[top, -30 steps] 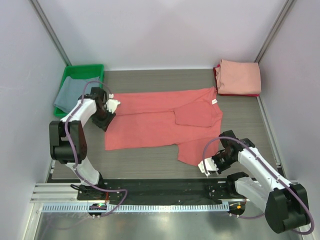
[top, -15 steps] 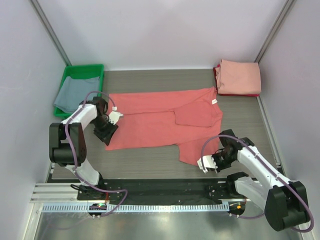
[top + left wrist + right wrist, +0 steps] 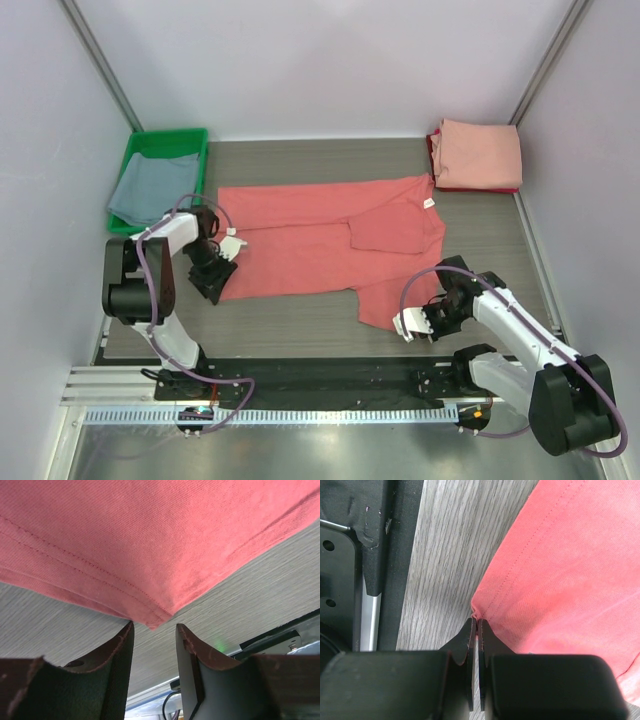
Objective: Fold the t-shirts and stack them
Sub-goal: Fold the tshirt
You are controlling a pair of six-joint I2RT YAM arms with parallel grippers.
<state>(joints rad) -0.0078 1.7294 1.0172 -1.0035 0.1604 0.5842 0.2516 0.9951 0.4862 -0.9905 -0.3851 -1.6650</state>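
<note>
The coral-red t-shirt [image 3: 300,245] lies spread across the middle of the table, its white neck label [image 3: 428,204] at the right. My left gripper [image 3: 216,276] hovers at the shirt's near-left corner. In the left wrist view its jaws stand open [image 3: 154,626] with the hemmed corner [image 3: 150,617] just at the tips, unclamped. My right gripper [image 3: 403,324] is shut on the shirt's near-right hem corner [image 3: 485,605], a pinch of cloth caught between the fingertips [image 3: 477,621]. A pale pink t-shirt [image 3: 480,152] lies folded at the back right. A grey-blue t-shirt [image 3: 138,190] rests in the tray.
The green plastic tray [image 3: 165,143] stands at the back left against the wall. A dark red cloth edge [image 3: 436,160] shows under the pink shirt. A black strip and metal rail [image 3: 300,375] run along the near edge by the arm bases.
My left gripper has moved toward the near edge along the shirt's left side, from the middle to its near-left corner. The right gripper has stayed in place, still pinching the hem.
</note>
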